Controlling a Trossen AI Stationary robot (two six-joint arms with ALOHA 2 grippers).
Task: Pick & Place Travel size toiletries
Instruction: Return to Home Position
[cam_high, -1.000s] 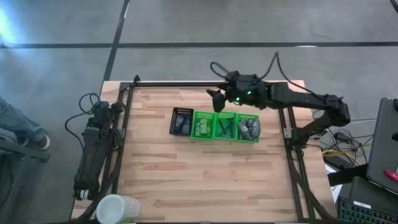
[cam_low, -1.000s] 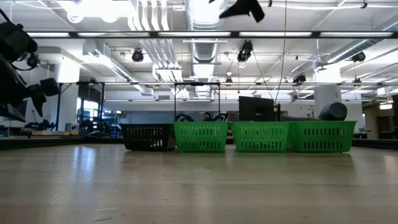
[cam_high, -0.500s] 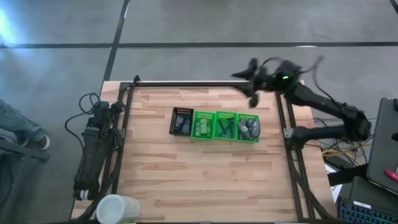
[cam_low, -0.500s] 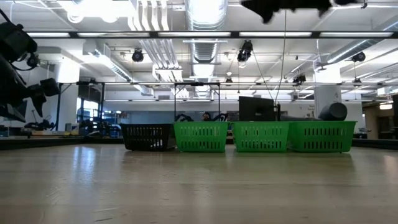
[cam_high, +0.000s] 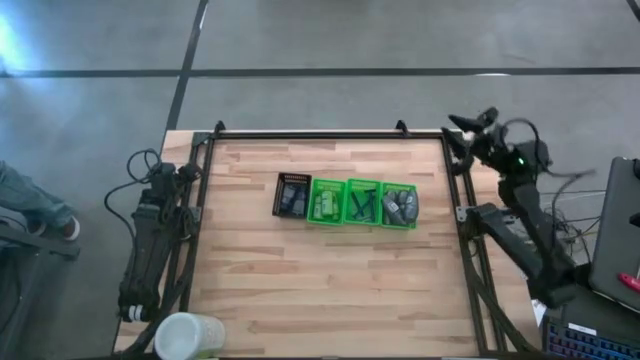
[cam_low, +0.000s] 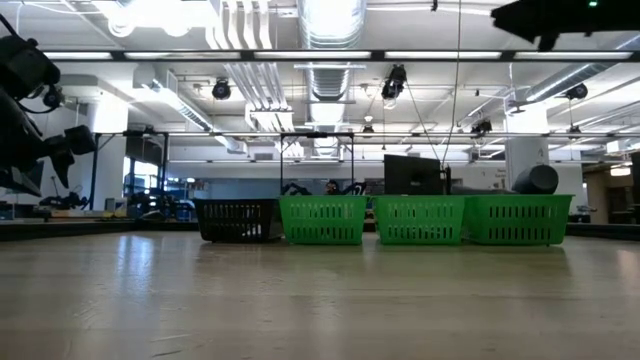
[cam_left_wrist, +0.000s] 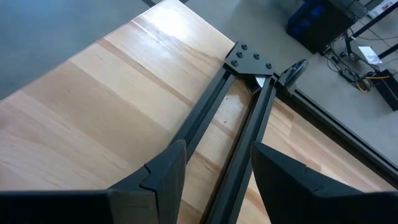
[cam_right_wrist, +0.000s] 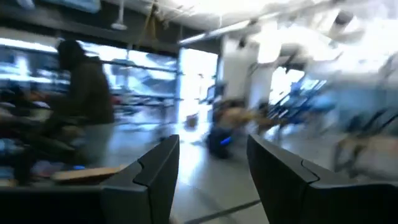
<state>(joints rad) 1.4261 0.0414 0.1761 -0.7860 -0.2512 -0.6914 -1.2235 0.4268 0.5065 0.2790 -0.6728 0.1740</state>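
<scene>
Right gripper (cam_right_wrist: 211, 186): my fingers are spread and there is nothing between them, only blurred room beyond. Not carrying anything.
Left gripper (cam_left_wrist: 214, 190): fingers apart too, and empty. Past them I see just the frame rails (cam_left_wrist: 247, 134) and the bare wooden table (cam_left_wrist: 93, 106).

No toiletries are near either set of fingers; they're all in the basket row. Reference point is the middle green basket (cam_high: 362, 202).
- The middle green basket holds the dark razor sticks (cam_high: 361, 206), lying crossed.
- The right green basket (cam_high: 399, 207) touches it on the right-arm side and holds the grey bottles (cam_high: 397, 205).
- The left green basket (cam_high: 326, 201) touches it on the left-arm side and holds the green tubes (cam_high: 325, 205).
- The black basket (cam_high: 292, 195) is one further out on that side, at the end of the row, and holds the dark packets (cam_high: 291, 197).

Arms against the same reference:
- The right arm (cam_low: 560, 15) is up high, above and to the right-arm side of the middle green basket. From above, its gripper sits over the table's far corner on that side, well apart from the basket.
- The left arm (cam_high: 150, 235) is folded along the table's edge on the opposite side of the middle green basket, well apart from the row.

From table height the four baskets stand upright in one line, and their contents are hidden behind the slotted walls, except for one bottle sticking up above the right green basket.
</scene>
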